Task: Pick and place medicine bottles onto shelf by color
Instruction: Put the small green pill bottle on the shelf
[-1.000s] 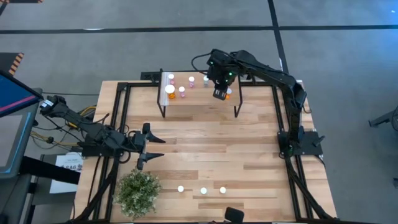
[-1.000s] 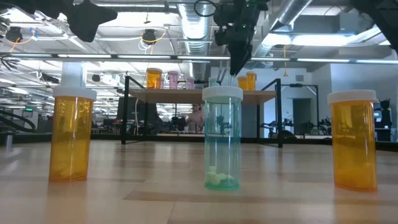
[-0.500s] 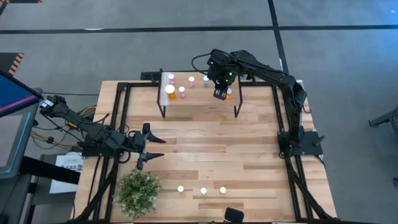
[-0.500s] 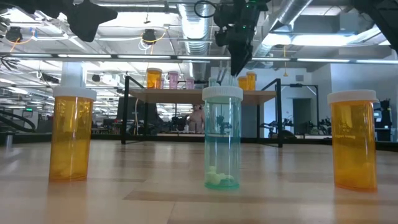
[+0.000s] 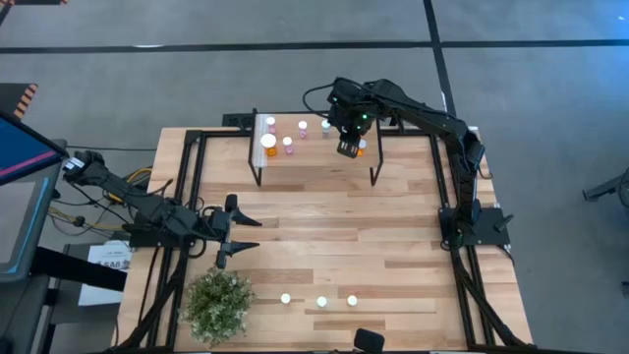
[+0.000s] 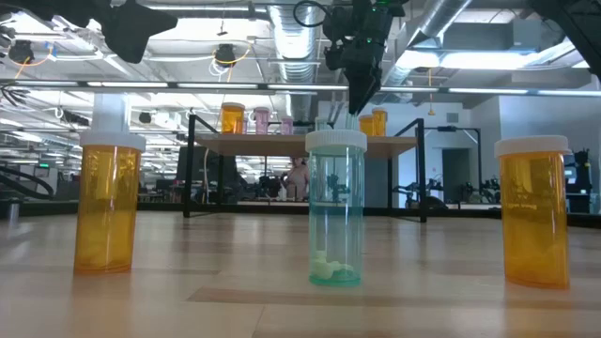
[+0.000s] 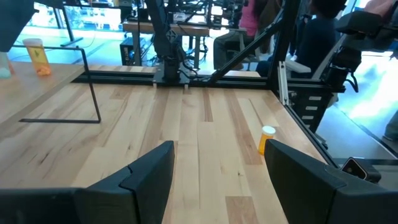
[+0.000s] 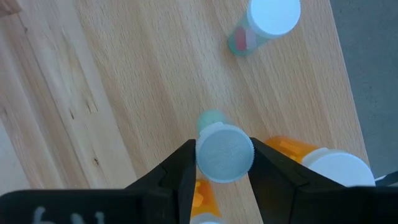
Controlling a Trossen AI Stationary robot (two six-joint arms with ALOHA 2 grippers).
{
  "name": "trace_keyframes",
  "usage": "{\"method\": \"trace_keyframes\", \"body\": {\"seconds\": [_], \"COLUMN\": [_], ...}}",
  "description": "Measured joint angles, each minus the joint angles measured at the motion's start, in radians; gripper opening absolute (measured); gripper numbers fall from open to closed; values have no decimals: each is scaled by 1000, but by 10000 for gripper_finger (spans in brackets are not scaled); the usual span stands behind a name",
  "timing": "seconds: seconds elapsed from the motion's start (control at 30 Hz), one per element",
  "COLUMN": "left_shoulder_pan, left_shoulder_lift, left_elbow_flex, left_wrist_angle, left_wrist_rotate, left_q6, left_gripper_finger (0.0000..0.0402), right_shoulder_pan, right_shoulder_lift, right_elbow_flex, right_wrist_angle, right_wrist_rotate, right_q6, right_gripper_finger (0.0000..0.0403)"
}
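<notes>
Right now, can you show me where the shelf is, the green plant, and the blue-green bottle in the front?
shelf (image 5: pixel 313 157): high view, bare front strip of its wood top.
green plant (image 5: pixel 218 304): high view, middle of its leaves.
blue-green bottle (image 6: pixel 335 218): low view, middle of its clear body.

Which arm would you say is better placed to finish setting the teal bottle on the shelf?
The right: its gripper already brackets the teal bottle above the shelf. The left gripper waits open, off the shelf.

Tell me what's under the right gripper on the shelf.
The right gripper straddles a white-capped teal bottle standing on the shelf. An orange bottle stands beside it. The teal bottle's body is mostly hidden by its cap.
</notes>
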Motion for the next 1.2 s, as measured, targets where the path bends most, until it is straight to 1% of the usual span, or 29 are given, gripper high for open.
{"method": "trace_keyframes", "body": {"seconds": [0.97, 1.2], "left_shoulder_pan": [0, -1], "left_shoulder_lift": [0, 0], "left_elbow_flex": [0, 0], "left_wrist_angle": [8, 7], "left_wrist_rotate": [1, 2], "left_q6": [-1, -1], "left_gripper_finger": [238, 238], "right_shoulder_pan": [14, 23], "right_shoulder_lift": [0, 59], "right_elbow_flex": [0, -2], "right_wrist_angle": [-17, -28], "right_wrist_rotate": [-5, -15], "right_q6": [4, 5], "right_gripper_finger": [161, 161]}}
